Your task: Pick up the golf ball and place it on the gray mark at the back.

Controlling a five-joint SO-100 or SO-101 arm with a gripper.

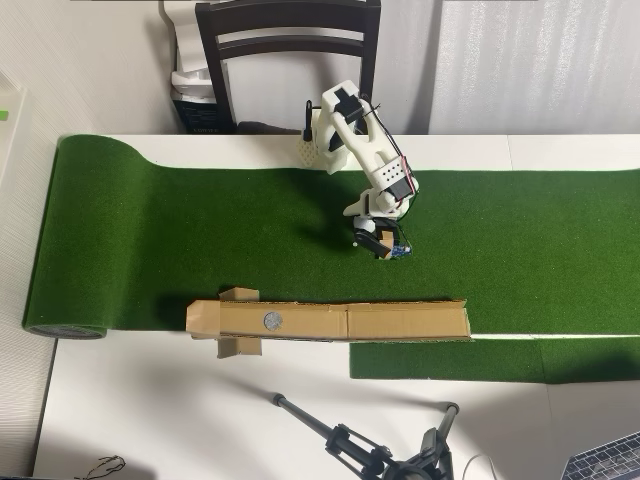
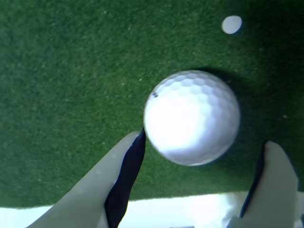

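In the wrist view the white dimpled golf ball (image 2: 192,117) lies on green turf (image 2: 71,95) between the spread fingers of the white gripper (image 2: 202,142), unclamped; overhead, the round gray mark (image 1: 271,321) sits on a brown cardboard strip (image 1: 400,322), well apart.

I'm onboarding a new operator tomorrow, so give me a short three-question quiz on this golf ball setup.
1. True or false: in the wrist view the golf ball lies between the two open fingers.
2. In the overhead view, the gray mark sits on: A) the green turf, B) the cardboard strip, C) the chair.
3. Fill in: in the wrist view, the small flat dot above the ball is ___ in colour.

Key: 1 true. 2 B. 3 white.
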